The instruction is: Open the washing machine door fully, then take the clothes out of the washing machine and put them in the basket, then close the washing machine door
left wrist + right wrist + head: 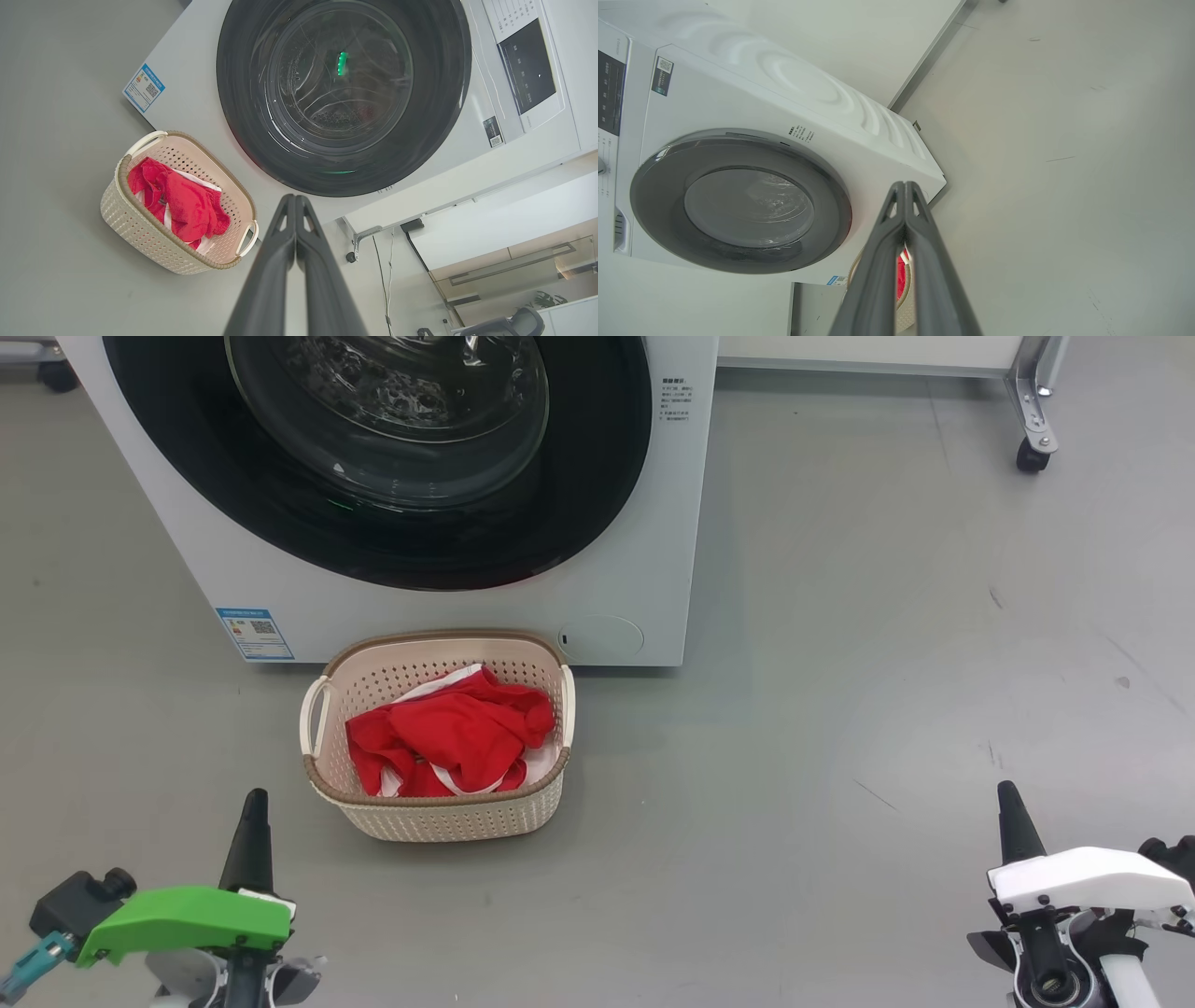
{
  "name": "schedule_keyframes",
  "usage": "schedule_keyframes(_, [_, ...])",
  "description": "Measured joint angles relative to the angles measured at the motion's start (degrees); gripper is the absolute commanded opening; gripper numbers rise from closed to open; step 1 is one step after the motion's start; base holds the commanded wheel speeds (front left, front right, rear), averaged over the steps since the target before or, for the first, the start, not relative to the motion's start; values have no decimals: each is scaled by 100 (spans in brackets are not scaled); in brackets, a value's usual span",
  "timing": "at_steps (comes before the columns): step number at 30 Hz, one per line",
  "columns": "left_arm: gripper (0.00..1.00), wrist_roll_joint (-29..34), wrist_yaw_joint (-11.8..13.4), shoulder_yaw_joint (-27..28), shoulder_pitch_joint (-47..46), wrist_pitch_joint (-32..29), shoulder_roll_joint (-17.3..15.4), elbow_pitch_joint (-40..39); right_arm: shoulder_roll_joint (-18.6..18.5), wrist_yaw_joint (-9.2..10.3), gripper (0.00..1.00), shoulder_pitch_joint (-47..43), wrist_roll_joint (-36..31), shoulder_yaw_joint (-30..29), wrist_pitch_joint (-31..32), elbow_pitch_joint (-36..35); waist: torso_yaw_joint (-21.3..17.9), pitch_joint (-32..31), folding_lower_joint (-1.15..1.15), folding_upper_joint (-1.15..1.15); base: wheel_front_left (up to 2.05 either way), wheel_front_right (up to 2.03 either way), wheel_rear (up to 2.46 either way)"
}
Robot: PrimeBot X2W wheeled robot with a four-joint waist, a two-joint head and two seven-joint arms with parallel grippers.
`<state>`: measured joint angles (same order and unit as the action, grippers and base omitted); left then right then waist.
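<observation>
Now the clothes [448, 737] lie in the basket [448, 819]; left claw [254, 801] and right claw [1009, 795] are pinched together, empty.

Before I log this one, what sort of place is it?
Probably a lab or test room staged for laundry: a washer on bare grey floor, a basket of clothes before it, a wheeled frame beyond.

Washing machine door [373, 457] — top cut by frame edge; blue label [254, 633] text unreadable.
</observation>
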<state>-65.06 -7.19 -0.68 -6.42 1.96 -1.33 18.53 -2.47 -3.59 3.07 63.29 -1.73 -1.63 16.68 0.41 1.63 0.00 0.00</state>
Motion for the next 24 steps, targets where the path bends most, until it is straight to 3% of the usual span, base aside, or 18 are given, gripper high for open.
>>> schedule_keyframes(24, [0,-1699,0,283,49,-498,-24,-180,16,-204,0,12,1802,-382,498,-22,-27,-95,0,0,0,0,0])
